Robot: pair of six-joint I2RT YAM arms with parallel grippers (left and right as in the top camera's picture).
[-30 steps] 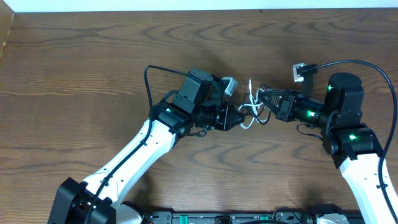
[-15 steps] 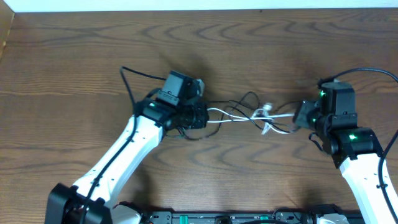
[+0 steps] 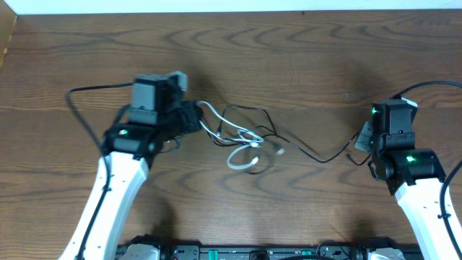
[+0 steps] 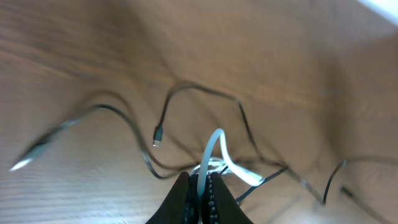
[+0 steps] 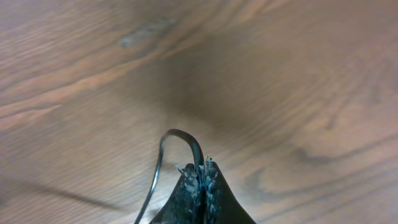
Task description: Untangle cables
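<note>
Cables hang above the brown wood table [image 3: 303,58] between the two claws, one white and one black.

The left claw [image 4: 202,182] is pinched tight on the white cable [image 4: 217,146]. The white cord comes right out from between its two dark fingers [image 4: 181,194]. From above, the left claw [image 3: 193,115] is on the left part of the table. The white cable [image 3: 242,137] runs from it toward the right. It bends a few times and ends in a round loop near the middle of the table.

The black cable [image 3: 310,153] makes thin loops that cross over the white one just beside the left claw. In the left wrist view, one black end has a small shiny plug [image 4: 157,140]. It hangs above the wood and touches no claw. From the loops, the black cable goes on as one long thin line to the right.

The right claw [image 5: 203,167] is pinched tight on that black cable [image 5: 177,138]. The cord curves up out of its fingertips in a little hook and then drops away to the left. From above, the right claw [image 3: 363,139] is at the right side, well apart from the left claw. The black line dips low between them.
</note>
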